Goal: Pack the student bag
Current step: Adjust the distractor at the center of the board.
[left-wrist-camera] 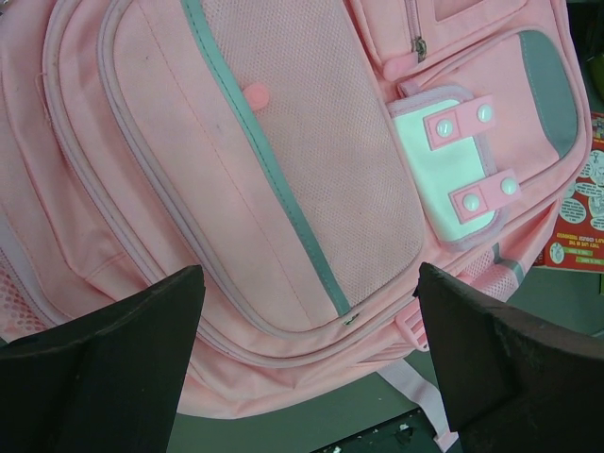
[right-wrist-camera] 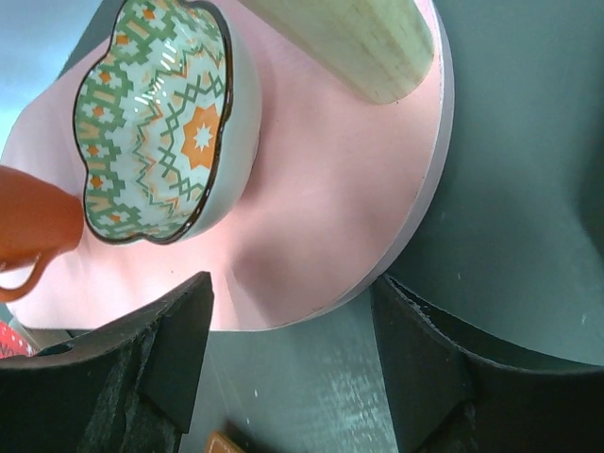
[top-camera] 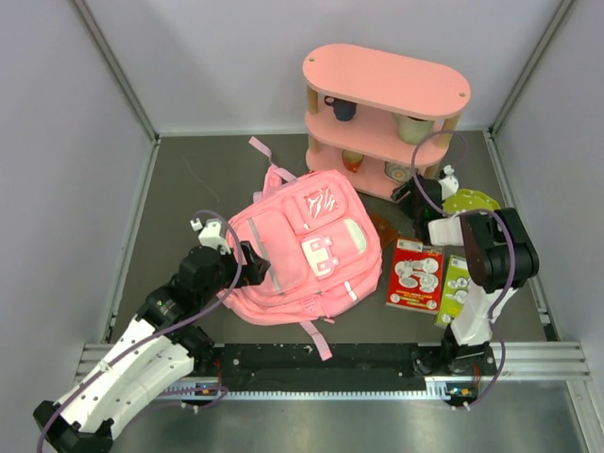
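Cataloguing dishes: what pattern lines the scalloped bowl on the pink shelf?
Bowl: green, white and orange geometric motifs; clearest in right wrist view.

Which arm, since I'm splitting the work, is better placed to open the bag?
Left. The left gripper, open, hangs right at the bag. The right gripper is away at the shelf, facing a bowl and holding nothing.

From my end the student bag point(top-camera: 302, 250) reads as soft matt pink cloth. There's an open-weave mesh panel point(left-wrist-camera: 311, 160) top-centre in the left wrist view, and a smoother white patch point(left-wrist-camera: 444, 160) with shiny plastic studs point(left-wrist-camera: 484, 113). The shelf point(top-camera: 387, 85) looks like smooth painted board — its post point(right-wrist-camera: 349, 38) is bare pale wood. The bowl point(right-wrist-camera: 156, 123) is glossy glazed ceramic. The left gripper point(left-wrist-camera: 307, 283) has matt black, slightly grainy pads point(left-wrist-camera: 104, 368) — and the table point(top-camera: 189, 179) is dull and dark.
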{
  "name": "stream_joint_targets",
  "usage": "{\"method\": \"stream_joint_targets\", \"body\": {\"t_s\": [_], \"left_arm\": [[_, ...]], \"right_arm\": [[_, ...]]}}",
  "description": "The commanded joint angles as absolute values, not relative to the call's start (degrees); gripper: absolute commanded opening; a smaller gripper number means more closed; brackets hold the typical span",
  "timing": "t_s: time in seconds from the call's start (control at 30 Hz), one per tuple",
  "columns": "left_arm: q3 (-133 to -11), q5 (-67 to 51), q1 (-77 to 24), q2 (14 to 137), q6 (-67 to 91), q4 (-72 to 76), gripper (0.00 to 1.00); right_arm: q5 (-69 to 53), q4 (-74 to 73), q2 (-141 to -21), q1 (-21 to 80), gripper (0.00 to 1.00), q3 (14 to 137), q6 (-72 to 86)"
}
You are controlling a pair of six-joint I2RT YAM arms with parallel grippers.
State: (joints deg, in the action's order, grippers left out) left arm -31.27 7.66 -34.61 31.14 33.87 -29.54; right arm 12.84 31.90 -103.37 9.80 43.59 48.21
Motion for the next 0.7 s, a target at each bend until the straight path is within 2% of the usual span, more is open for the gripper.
{"method": "stream_joint_targets", "body": {"t_s": [0.0,0.67], "left_arm": [[-32.3,9.0,-34.8,31.3,33.6,-27.6,0.98],[-33.0,8.9,-34.8,33.2,33.5,-27.4,0.98]], "right_arm": [[10.7,32.6,-106.9,8.4,0.67,49.2,48.6],[5.2,27.3,-115.5,4.0,0.71,63.1,48.2]]}}
